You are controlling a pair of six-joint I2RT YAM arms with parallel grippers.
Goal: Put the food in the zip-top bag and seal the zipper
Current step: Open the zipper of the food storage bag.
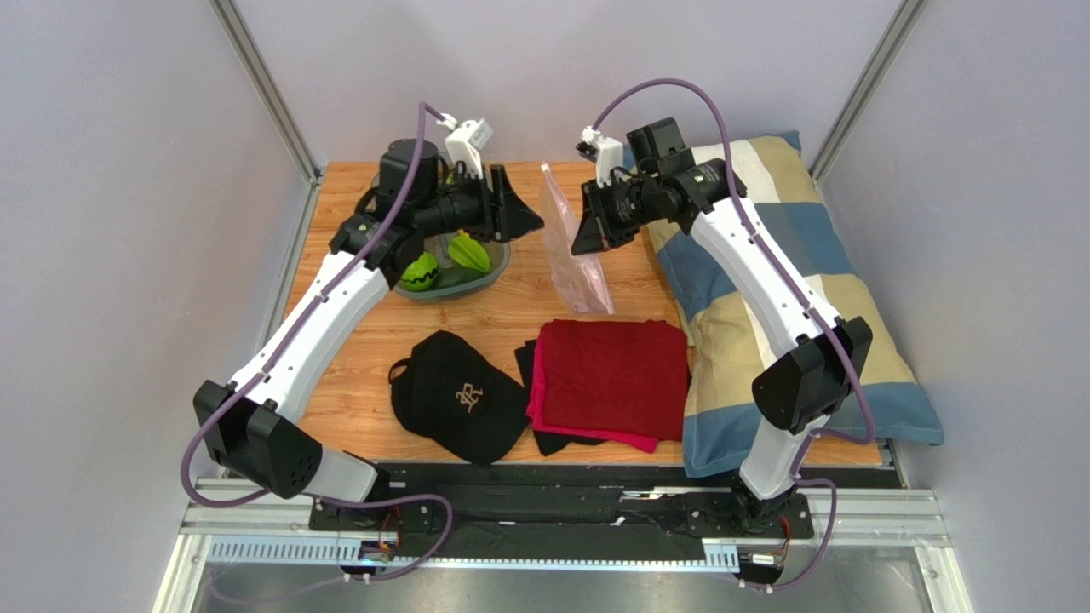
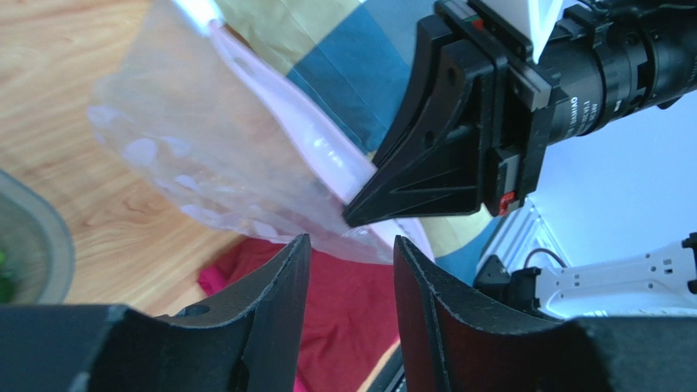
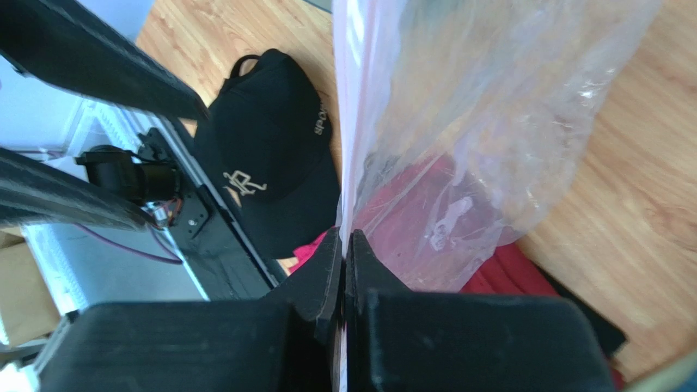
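The clear zip-top bag (image 1: 572,249) hangs upright between the two grippers above the wooden table. My right gripper (image 1: 586,230) is shut on its zipper strip (image 3: 348,147), pinching the mouth edge (image 3: 344,242). My left gripper (image 1: 522,211) is open and empty, just left of the bag; the bag (image 2: 204,147) and the right fingers (image 2: 425,163) show beyond its tips (image 2: 352,245). A green star fruit (image 1: 467,256) and a green striped piece (image 1: 420,271) lie in the grey-green tray (image 1: 486,284). No food shows inside the bag. Some of the other food is hidden by the left arm.
A black cap (image 1: 457,396) and a folded red cloth (image 1: 612,377) over a black cloth lie at the front middle. A blue and beige patchwork pillow (image 1: 793,294) fills the right side. Metal frame posts stand at the back corners.
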